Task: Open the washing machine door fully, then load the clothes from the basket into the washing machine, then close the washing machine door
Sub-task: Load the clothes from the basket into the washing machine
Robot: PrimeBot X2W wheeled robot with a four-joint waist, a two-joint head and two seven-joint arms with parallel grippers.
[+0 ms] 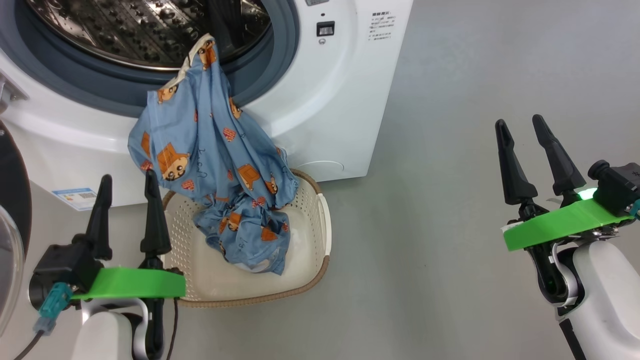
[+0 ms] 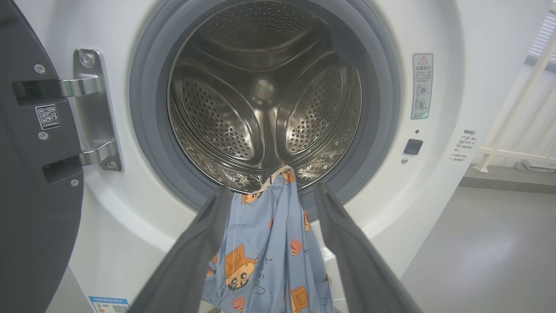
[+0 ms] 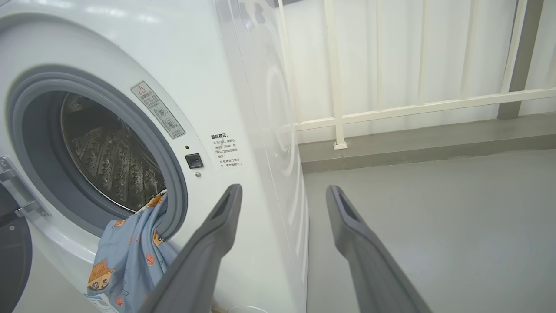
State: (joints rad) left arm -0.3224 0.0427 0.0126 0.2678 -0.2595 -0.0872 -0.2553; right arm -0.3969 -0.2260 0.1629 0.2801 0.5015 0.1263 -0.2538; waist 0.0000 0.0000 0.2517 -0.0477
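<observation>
Grey floor (image 1: 450, 225), white washing machine (image 1: 330, 100) standing open, clothes (image 1: 210, 150) half loaded.
From the head camera I see the blue clothes draped from the drum's lower lip, over the grey ring and down into the basket (image 1: 322, 220), which sits on the floor against the machine's front. My left gripper (image 1: 128, 175) hovers just beside the basket's left side, fingers apart and empty. My right gripper (image 1: 519, 120) hangs well off to the right, fingers apart too. On the left wrist I look between spread fingers at the hanging cloth and the steel drum (image 2: 265, 95), with the door (image 2: 34, 195) swung open at left. On the right wrist the parted fingers point past the machine's front corner.
</observation>
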